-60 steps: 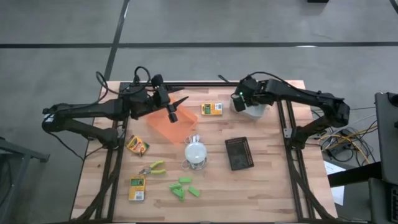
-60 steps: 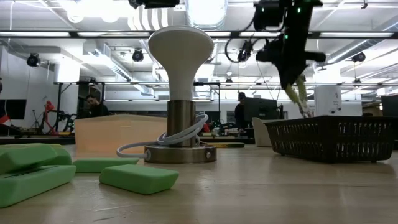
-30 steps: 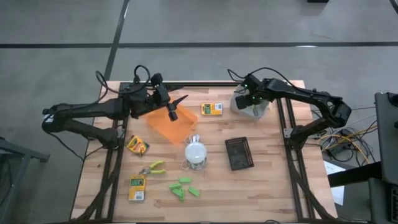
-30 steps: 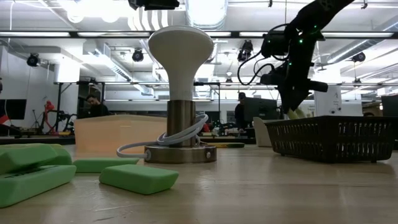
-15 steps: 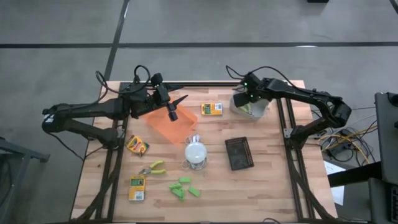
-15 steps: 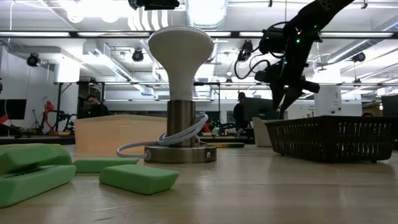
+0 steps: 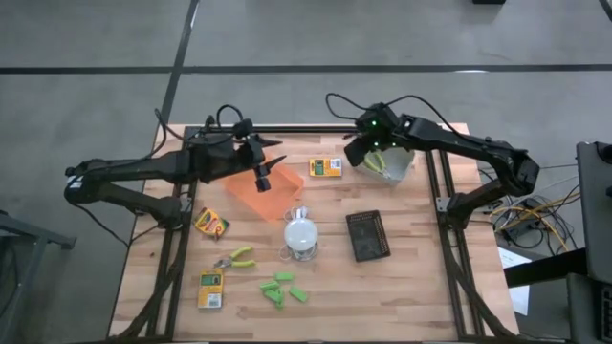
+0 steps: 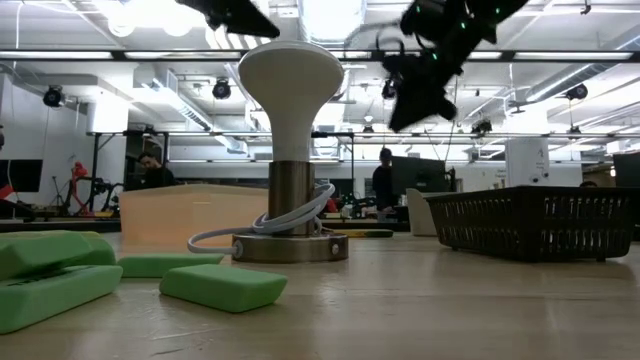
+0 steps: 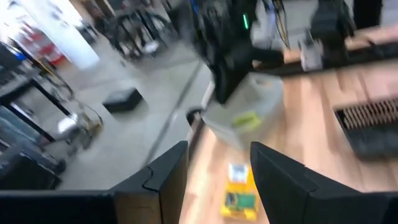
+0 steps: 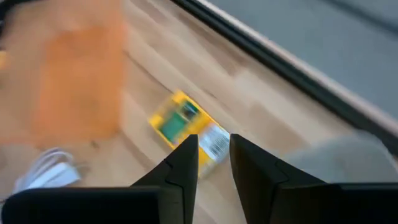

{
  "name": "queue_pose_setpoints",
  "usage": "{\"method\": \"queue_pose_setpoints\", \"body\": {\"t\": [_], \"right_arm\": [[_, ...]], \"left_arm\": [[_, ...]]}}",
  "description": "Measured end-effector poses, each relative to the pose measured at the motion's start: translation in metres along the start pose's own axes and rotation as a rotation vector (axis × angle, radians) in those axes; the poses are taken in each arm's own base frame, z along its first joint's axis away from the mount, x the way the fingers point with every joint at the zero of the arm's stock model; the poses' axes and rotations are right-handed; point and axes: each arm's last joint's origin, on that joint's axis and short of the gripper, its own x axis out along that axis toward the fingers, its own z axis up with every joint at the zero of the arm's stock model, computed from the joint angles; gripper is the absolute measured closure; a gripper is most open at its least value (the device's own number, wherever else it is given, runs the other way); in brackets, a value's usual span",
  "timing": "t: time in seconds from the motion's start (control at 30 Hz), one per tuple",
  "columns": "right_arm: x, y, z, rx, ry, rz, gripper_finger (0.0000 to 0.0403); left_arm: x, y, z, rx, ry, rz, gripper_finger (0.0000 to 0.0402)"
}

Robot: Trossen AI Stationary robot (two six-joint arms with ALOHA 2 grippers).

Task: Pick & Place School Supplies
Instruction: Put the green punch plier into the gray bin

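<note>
Here, the right gripper (image 7: 358,151), fingers slightly apart and empty, hangs between the grey tray (image 7: 394,164) holding a yellow-green tool and the nearest yellow-and-green printed box (image 7: 326,168) on the wooden bench (image 7: 421,268), likely its next pick, while the left gripper (image 7: 264,178), open, waits over the orange tray (image 7: 251,195).

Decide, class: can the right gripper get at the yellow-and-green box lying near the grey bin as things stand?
Probably yes. The right gripper hangs empty, fingers apart, beside the box; bare table lies around it, with nothing over it.
</note>
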Motion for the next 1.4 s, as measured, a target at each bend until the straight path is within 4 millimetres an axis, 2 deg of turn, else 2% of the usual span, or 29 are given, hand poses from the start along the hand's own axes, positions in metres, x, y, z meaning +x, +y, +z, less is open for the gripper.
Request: {"method": "queue_pose_setpoints", "body": {"t": [0.23,0.53,0.73,0.83,1.0,1.17,1.4], "right_arm": [[-0.023,0.042,0.025,-0.342,-0.189,0.113,0.0326],[-0.057,0.088,0.037,-0.676,-0.333,0.244,0.0319],[-0.065,0.106,0.029,-0.627,-0.319,0.318,0.0328],[-0.065,0.114,0.021,-0.586,-0.294,0.353,0.0333],[-0.065,0.126,0.008,-0.498,-0.241,0.406,0.0334],[-0.067,0.139,-0.004,-0.463,-0.205,0.451,0.0330],[-0.067,0.147,-0.014,-0.477,-0.184,0.475,0.0337]], "left_arm": [[-0.002,-0.006,-0.020,-0.153,0.208,-0.046,0.0223],[-0.003,-0.009,-0.021,-0.578,0.232,-0.061,0.0223],[-0.012,-0.022,-0.036,-0.567,0.449,-0.291,0.0223],[-0.019,-0.028,-0.045,-0.536,0.568,-0.346,0.0225],[-0.029,-0.039,-0.052,-0.477,0.687,-0.389,0.0225],[-0.036,-0.055,-0.053,-0.406,0.691,-0.402,0.0225],[-0.046,-0.082,-0.075,-0.475,0.791,-0.351,0.0225]]}}
